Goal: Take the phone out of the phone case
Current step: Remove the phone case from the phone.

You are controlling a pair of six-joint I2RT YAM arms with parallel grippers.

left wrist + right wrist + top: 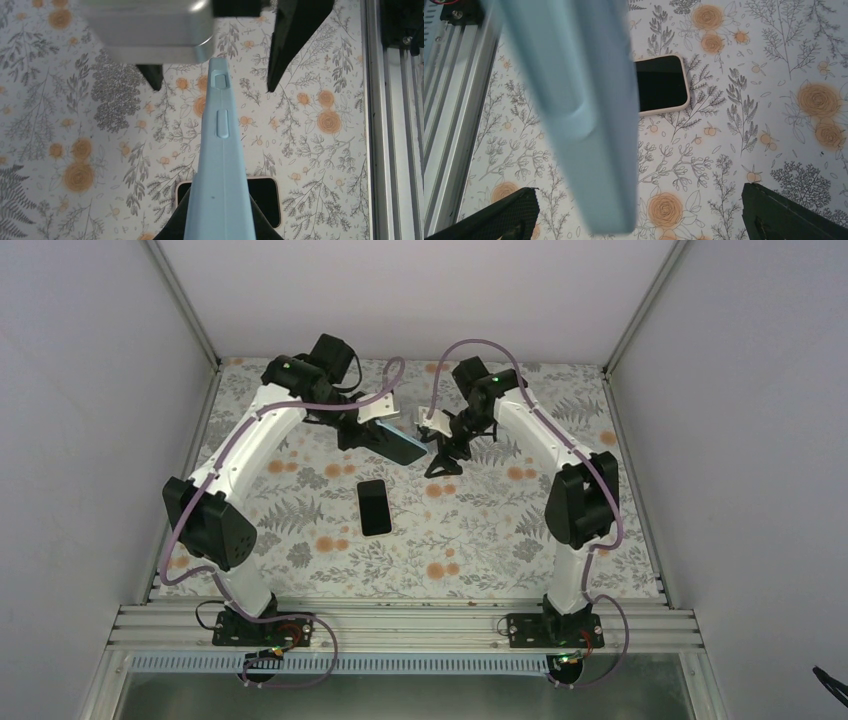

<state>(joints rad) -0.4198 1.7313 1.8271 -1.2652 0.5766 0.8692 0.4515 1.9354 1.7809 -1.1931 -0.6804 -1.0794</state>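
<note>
Pale-blue case (220,165) hangs edge-on above the far middle of the surface (480,540), pinched by the left end effector (365,430). The right end effector (442,455) is spread astride its free end. The phone (375,507) lies flat mid-surface, nearward of both, long axis near-to-far, the left arm seemingly closer. No writing is legible.
</note>
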